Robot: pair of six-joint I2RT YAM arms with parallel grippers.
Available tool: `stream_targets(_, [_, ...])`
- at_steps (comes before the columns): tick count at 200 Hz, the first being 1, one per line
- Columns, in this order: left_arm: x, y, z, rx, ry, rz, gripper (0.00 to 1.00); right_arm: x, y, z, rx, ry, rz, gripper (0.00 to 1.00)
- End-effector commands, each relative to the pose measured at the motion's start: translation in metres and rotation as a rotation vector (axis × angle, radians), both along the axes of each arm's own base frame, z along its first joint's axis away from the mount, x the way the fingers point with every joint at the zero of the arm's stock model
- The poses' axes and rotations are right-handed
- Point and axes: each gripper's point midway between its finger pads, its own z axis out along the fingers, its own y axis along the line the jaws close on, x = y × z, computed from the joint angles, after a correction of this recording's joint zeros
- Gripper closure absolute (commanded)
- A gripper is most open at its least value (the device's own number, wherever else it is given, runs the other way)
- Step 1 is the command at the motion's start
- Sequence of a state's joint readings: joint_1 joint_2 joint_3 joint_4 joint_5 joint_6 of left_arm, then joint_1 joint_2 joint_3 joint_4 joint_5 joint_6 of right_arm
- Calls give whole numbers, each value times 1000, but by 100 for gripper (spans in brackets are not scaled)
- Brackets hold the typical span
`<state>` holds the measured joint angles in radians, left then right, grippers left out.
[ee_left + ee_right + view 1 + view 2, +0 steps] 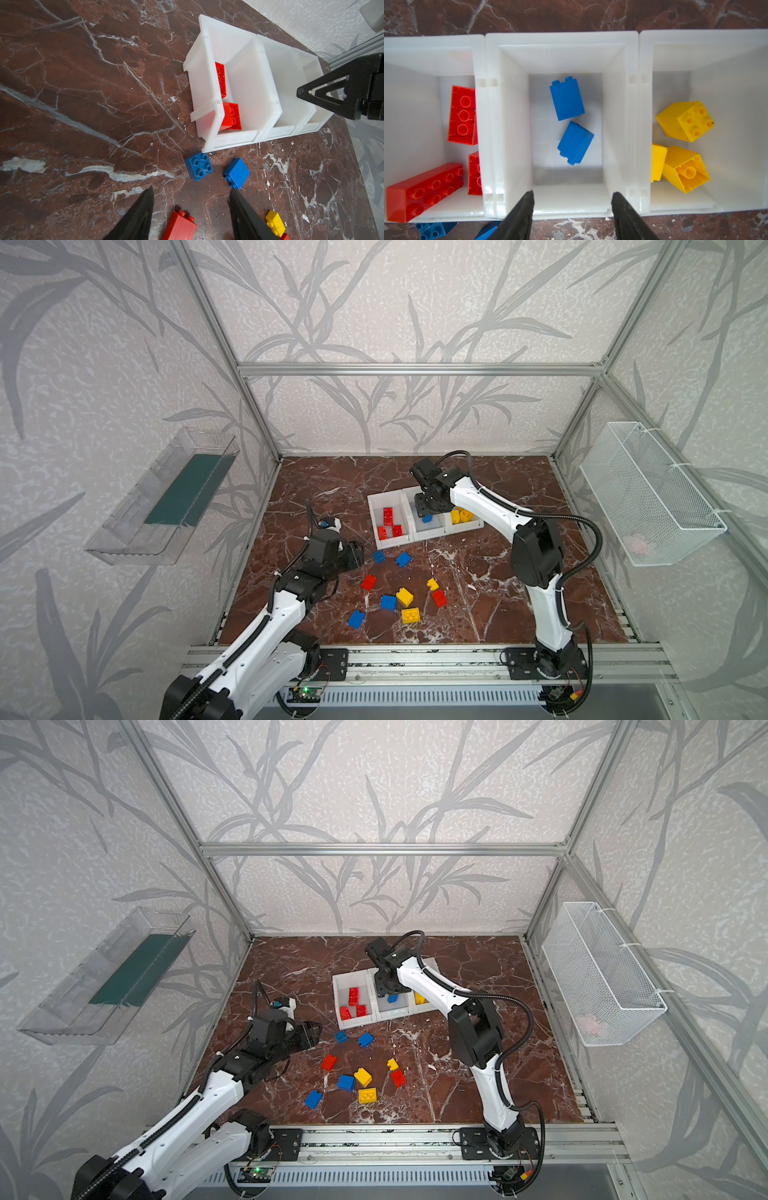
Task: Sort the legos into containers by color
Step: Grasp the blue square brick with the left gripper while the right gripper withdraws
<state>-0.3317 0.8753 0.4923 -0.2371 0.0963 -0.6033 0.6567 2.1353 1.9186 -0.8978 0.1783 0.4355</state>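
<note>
The right gripper [572, 195] holds its fingers spread and empty over the near rim of the middle bin [560, 38]. Ahead of the tips, on the bin floor, lie the nearer blue brick [575, 142] and, just beyond it, the farther blue brick [566, 99]. The left gripper [191, 189] is spread too, pinching nothing. Just past its tips the studs-up blue brick [198, 166] and the tilted blue brick [236, 173] lie on the marble table [83, 104]. A red brick [179, 226] shows back between the fingers.
</note>
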Motion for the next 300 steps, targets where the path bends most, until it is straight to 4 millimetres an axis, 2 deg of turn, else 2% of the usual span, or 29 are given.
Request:
stream_targets(1, [-6, 3, -11, 8, 39, 10, 39, -2, 2, 20, 23, -17, 14, 38])
stream_targets(37, [-8, 4, -16, 21, 59, 5, 40, -12, 0, 31, 51, -7, 22, 38])
stream_targets(98, [-8, -5, -30, 37, 110, -38, 39, -49, -15, 40, 130, -7, 25, 38])
stream_targets(134, [-3, -17, -40, 97, 158, -90, 35, -75, -31, 30, 152, 24, -9, 37])
stream_targets(144, [0, -24, -42, 102, 164, -114, 34, -83, -36, 27, 158, 27, -22, 37])
stream_targets(150, [1, -29, -44, 102, 168, -132, 33, -87, -40, 18, 149, 44, -35, 37])
stream_targets(152, [2, -31, -45, 103, 169, -139, 33, -88, -41, 24, 161, 30, -35, 37])
stream_targets(156, [4, -35, -46, 103, 171, -147, 33, -90, -44, 23, 164, 25, -42, 37])
stream_targets(201, [16, -66, -63, 152, 270, -234, 32, -116, -64, 0, 149, 75, -97, 37])
stream_targets(253, [25, -63, -79, 225, 338, -201, 33, -130, -81, -6, 144, 67, -138, 37])
stream_targets(300, [27, -57, -88, 266, 360, -176, 37, -131, -86, -7, 146, 66, -151, 36])
